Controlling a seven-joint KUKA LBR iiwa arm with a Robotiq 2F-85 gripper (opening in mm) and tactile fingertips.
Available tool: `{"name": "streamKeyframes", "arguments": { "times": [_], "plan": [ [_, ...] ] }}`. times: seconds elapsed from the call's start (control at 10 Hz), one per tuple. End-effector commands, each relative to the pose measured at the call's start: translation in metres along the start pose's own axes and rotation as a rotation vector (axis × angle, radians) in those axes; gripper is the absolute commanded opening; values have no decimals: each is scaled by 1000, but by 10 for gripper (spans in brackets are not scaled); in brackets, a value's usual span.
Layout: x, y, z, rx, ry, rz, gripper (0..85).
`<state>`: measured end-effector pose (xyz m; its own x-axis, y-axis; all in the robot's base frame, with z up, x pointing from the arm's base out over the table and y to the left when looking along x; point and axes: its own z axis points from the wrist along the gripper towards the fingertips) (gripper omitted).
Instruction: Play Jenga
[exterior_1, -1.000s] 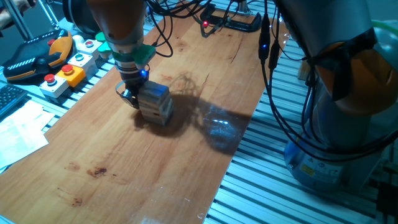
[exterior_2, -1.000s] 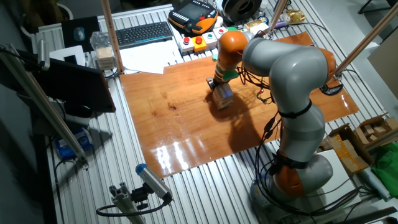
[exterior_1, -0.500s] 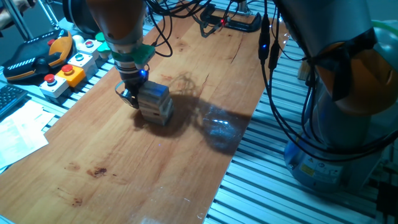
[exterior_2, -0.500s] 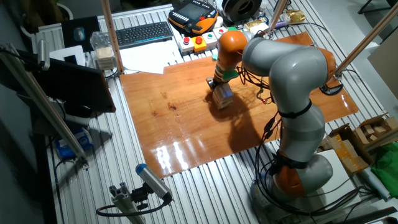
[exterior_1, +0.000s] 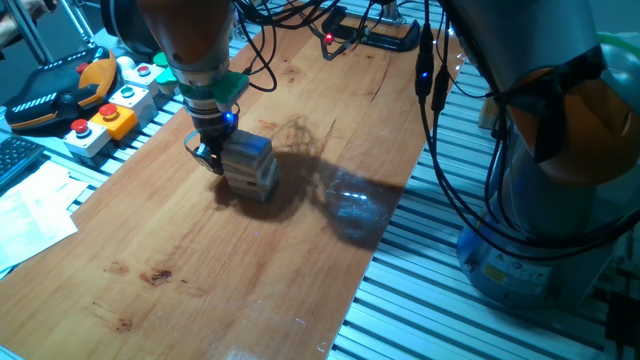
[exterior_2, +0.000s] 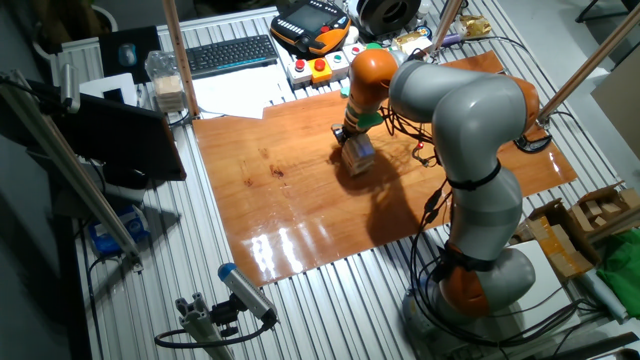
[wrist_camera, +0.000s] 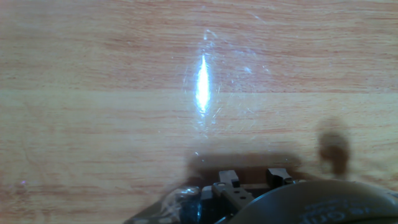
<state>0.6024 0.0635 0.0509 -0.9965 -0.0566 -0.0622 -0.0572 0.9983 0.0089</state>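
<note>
Pincer (exterior_1: 208, 156) beside Jenga tower (exterior_1: 249, 166)

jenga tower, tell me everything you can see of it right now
The Jenga tower is a small stack of pale wooden blocks laid in crosswise layers, with a bluish sheen on its top. It stands upright on the wooden tabletop, toward the edge with the push-button boxes. The gripper is low against the side facing those boxes, at or very near the lower layers; actual contact cannot be told. No loose block shows beside it. In the other fixed view it appears tiny, and the hand view does not show it.
</note>
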Motion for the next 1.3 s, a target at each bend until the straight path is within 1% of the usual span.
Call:
{"name": "streamKeyframes", "arguments": {
  "times": [0.0, 1.2],
  "plan": [
    [0, 0, 0, 0, 0, 0, 10],
    [-3, 0, 1, 0, -2, 0, 10]
  ]
}}
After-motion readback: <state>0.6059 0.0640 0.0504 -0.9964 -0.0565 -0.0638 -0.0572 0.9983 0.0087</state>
